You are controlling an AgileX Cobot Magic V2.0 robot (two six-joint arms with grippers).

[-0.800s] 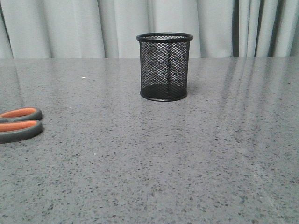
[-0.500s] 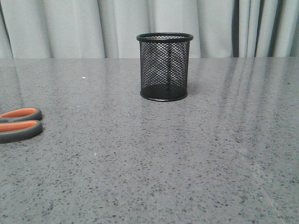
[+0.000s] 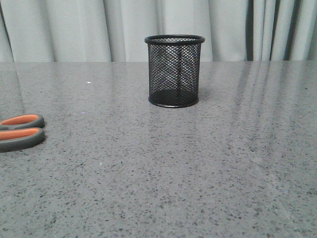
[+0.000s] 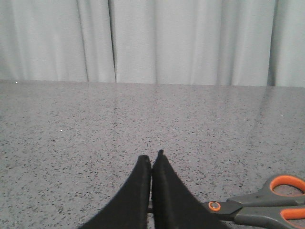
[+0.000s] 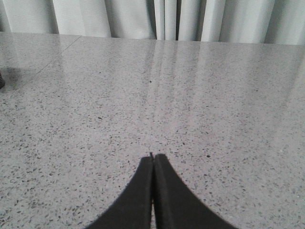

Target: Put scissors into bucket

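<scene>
Left gripper (image 4: 152,160) pressed shut, black fingers tip to tip, nothing pinched between them, hanging low over the speckled grey table (image 4: 95,129). Right gripper (image 5: 152,160) likewise closed, jaws together and empty, over bare stone in the right wrist view. Just beside the left fingers, lying flat on the table: the scissors (image 4: 259,205), dark grey handles with orange-lined loops, an orange pivot dot showing, blades hidden behind the gripper so no telling how they lie. Not touching the fingers as far as can be seen. In the front view, only the two handle loops of the scissors (image 3: 20,131) peeking in at the left edge, one loop behind the other, flat on the surface. Well apart from them, farther back and near the middle of the table, the bucket (image 3: 174,71): black wire-mesh cup, standing upright on its solid round base, solid rim on top, nothing visible inside through the mesh. Pale grey curtain (image 3: 74,29) hanging in folds behind the table's far edge, faintly mirrored in the glossy stone. Neither arm visible in the front view.
</scene>
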